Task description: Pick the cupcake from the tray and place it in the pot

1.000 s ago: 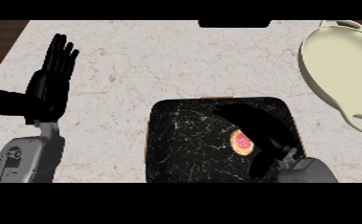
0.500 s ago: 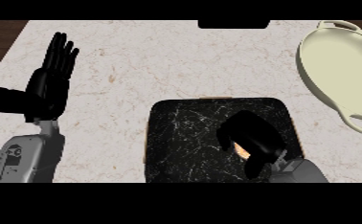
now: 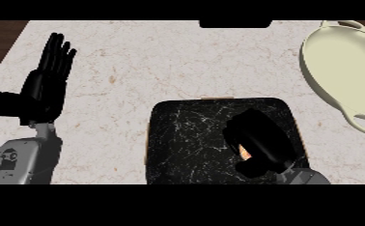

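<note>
I see the pale marbled worktop (image 3: 171, 61) filling most of my head view, with a strip of dark wood at its far left corner. At the right edge sits the cream-coloured pot (image 3: 335, 70), only partly in view, its rim curving down toward a small handle. Nearer to me, right of centre, lies the black marbled tray (image 3: 189, 143), set well apart from the pot.

My left robot hand (image 3: 46, 85) shows at the left side over the bare worktop, fingers straight and pointing up, open and holding nothing.

My right robot hand (image 3: 260, 140) is over the right half of the tray, fingers curled downward. Beneath it I can make out only a small orange-tan sliver of the cupcake (image 3: 245, 154), still on the tray and almost wholly hidden; the fingers appear wrapped round it.
</note>
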`<state>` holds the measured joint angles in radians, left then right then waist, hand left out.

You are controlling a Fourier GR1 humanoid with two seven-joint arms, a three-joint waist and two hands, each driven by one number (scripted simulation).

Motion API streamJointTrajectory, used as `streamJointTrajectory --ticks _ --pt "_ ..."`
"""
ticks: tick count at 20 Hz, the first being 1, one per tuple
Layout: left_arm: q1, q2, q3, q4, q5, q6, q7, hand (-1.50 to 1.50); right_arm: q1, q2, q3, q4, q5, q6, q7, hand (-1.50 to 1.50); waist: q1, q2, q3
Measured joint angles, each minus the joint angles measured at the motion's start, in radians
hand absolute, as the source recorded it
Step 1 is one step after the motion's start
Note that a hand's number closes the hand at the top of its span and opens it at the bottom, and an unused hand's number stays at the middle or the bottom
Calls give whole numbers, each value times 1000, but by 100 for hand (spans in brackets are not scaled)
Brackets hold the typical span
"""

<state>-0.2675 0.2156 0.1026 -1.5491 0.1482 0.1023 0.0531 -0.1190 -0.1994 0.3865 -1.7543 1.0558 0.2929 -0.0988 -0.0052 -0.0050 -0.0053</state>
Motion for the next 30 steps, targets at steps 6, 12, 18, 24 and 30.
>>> streamJointTrajectory --ticks 6,12,18,24,30 --pt "-18 -9 3 18 -17 8 1 0 121 86 153 -128 119 -23 145 150 -1 3 4" --pt "-4 -12 3 13 -19 4 -6 0 166 144 179 -317 241 -53 322 150 -7 1 5" --pt "2 -11 2 -9 -20 3 1 0 125 152 -1 -478 235 -80 384 150 -3 3 5" --pt "22 -25 1 4 -17 -9 -28 0 45 114 -287 -538 118 -91 379 150 1 5 6" --pt "5 -26 -4 -10 -25 -1 1 0 -48 -27 -628 -437 -100 -30 319 150 1 5 6"
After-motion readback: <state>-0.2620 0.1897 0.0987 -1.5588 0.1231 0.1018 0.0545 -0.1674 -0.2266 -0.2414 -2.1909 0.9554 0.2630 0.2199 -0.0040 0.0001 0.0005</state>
